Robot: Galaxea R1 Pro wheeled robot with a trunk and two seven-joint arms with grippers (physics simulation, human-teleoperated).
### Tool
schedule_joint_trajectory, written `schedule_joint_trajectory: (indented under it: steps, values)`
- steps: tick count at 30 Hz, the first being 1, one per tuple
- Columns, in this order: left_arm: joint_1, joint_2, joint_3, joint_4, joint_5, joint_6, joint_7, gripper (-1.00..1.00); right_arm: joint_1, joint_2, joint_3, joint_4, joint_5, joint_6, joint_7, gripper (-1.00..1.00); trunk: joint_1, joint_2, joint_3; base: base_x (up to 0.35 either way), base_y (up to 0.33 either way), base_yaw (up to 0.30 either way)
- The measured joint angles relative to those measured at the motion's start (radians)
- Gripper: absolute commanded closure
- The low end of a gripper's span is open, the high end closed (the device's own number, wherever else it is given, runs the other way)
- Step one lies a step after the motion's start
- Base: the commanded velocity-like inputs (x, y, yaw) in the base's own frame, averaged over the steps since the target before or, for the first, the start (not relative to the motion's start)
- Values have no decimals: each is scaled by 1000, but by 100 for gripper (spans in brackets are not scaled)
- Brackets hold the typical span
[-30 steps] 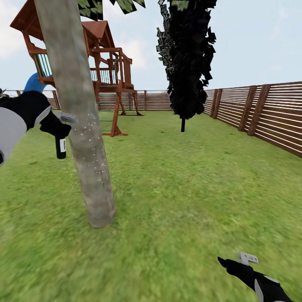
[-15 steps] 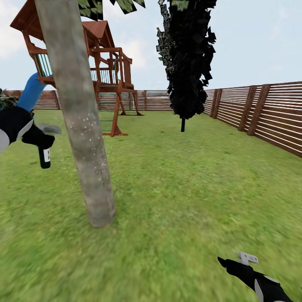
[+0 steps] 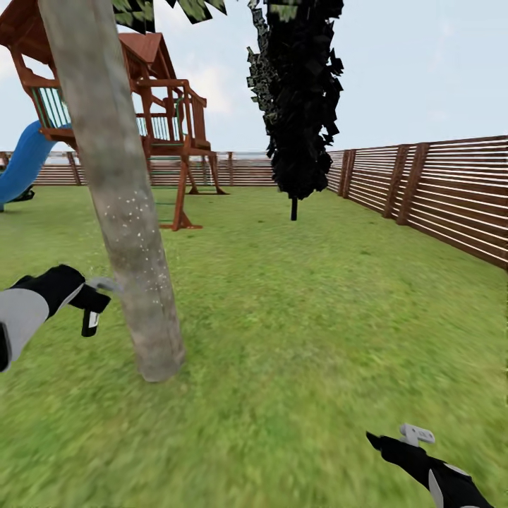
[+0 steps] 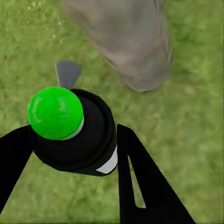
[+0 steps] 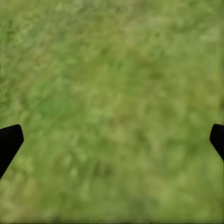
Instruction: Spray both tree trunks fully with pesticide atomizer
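Observation:
The tree trunk point(image 3: 116, 212), thick mottled grey-brown bark, rises from the lawn at the left of the head view, with white specks on its middle part. My left gripper point(image 3: 89, 300) is low beside the trunk's left side, shut on the pesticide atomizer point(image 3: 90, 323), a slim dark bottle with a white label hanging below the fingers. In the left wrist view the atomizer point(image 4: 88, 140) shows its green cap between the black fingers point(image 4: 140, 177) of the gripper point(image 4: 72, 140), with the trunk's base point(image 4: 126, 42) just beyond. My right gripper point(image 3: 391, 439) hangs open over grass; its view shows the gripper point(image 5: 112, 140) with nothing between the fingertips.
A dark column-shaped tree point(image 3: 296, 99) stands further back on the lawn. A wooden playset point(image 3: 162, 106) with a blue slide point(image 3: 21, 169) is behind the trunk. A brown slat fence point(image 3: 437, 190) bounds the right side and back. Open grass point(image 3: 317, 317) lies to the right.
My left arm has dropped from mid-trunk height to low near the trunk's base, still holding the atomizer. The head camera has turned a little, shifting the scene left. The right arm has stayed put.

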Motion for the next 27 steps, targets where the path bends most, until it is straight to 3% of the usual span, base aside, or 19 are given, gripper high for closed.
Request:
schedule_joint_trajectory:
  steps: [1, 2, 4, 5, 6, 10, 12, 15, 18, 20, 27]
  values:
    - [36, 0, -3, 0, 21, -31, 70, 100, 0, 0, 0, 0, 0, 0, 1, -100, 0, 0, 0, -176, 252, -237]
    - [56, -2, 7, 0, 94, -47, 141, 100, 0, 2, 1, 0, 1, 0, 1, -100, 0, 0, 0, -170, 261, -254]
    - [87, -3, 13, -2, 214, -76, 182, 100, 0, 3, 1, 0, 1, 1, 1, -100, 0, 0, 0, -165, 268, -266]
    - [118, -4, 13, -4, 252, -101, 191, 100, 0, 3, 1, 0, 0, 0, 2, -100, 0, 0, 0, -142, 279, -269]
    - [136, -8, 12, -5, 268, -114, 195, 100, 0, 3, 1, 0, 0, 1, 2, -100, 0, 0, 0, -130, 284, -171]
    - [166, -12, 9, -2, 280, -123, 197, 100, 0, 4, 1, 0, 0, 1, 2, -100, 0, 0, 0, -83, 164, -43]
    - [235, -12, 8, -1, 283, -124, 197, 100, 0, 4, 1, 0, 0, 1, 3, -100, 0, 0, 0, -7, 13, -3]
    - [274, -10, 18, -1, 293, -154, 200, 100, 0, 4, 1, 0, -1, 2, 3, -100, 0, 0, 0, -29, 85, -1]
    - [320, -8, 27, 0, 378, -191, 201, 100, 0, 3, 1, 0, -1, 1, 2, -100, 0, 0, 0, -97, 266, -45]
    - [328, -9, 28, 0, 394, -206, 202, 100, 0, 3, 0, 0, -1, 0, 2, -100, 0, 0, 0, -103, 291, -225]
    - [331, -9, 27, 0, 398, -211, 201, 100, 0, 3, 1, 5, 1, 1, 1, -100, 0, 0, 0, -69, 301, -162]
